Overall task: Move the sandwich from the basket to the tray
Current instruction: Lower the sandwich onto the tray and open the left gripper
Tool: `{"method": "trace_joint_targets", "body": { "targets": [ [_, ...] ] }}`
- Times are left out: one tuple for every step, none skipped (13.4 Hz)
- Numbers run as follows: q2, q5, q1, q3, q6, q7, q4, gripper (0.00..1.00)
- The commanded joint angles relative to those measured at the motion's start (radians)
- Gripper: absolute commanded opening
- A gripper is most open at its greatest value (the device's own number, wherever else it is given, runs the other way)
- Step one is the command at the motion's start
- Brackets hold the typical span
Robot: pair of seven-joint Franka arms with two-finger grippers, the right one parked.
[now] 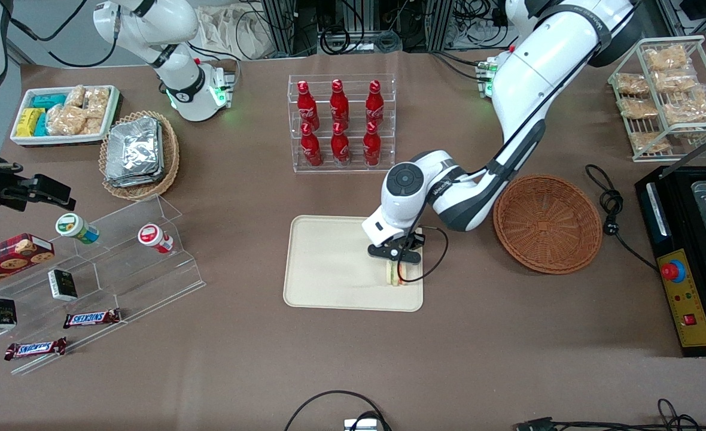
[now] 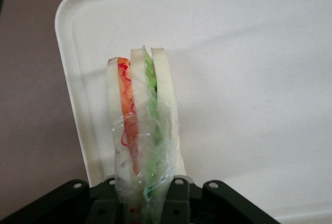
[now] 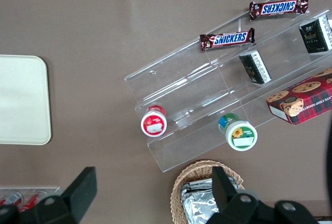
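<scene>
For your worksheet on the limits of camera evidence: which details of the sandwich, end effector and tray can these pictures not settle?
- Sandwich resting on the tray or just above: front view, end effector covers it.
- Sandwich's gripped end: left wrist view, cut off by the edge.
- Tray's sandwich end: right wrist view, cut off by the edge.

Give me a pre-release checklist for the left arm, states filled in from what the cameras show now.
1. Sandwich gripped in the pincer: ok, the wedge sits clamped between the fingers.
2. Pincer over the tray: ok, near the tray edge toward the working arm.
3. Sandwich inside the rim: ok, the wrist view shows tray surface under it, close to a corner.
4. Sandwich resting on the tray: cannot tell.
5. Basket emptied: ok, nothing in it.
6. Drop spot free: ok, bare tray around the sandwich.
</scene>
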State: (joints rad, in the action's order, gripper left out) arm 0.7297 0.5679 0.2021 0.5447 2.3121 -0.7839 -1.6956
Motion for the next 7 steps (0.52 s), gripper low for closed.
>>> {"method": "trace_joint_targets", "body": {
  "targets": [
    [0.033,0.038,0.014,-0.003,-0.023,-0.015,0.039,0.16],
    [0.033,0.039,0.014,-0.003,-0.023,-0.015,0.039,0.4],
    [0.033,0.04,0.014,-0.003,-0.025,-0.02,0.039,0.66],
    [0.03,0.036,0.014,-0.002,-0.025,-0.034,0.04,0.83],
    [0.025,0.038,0.013,-0.003,-0.026,-0.066,0.04,1.0],
    [0.017,0.039,0.011,-0.003,-0.03,-0.095,0.048,1.0],
    [0.013,0.04,0.005,-0.003,-0.04,-0.106,0.063,1.0]
  ]
}}
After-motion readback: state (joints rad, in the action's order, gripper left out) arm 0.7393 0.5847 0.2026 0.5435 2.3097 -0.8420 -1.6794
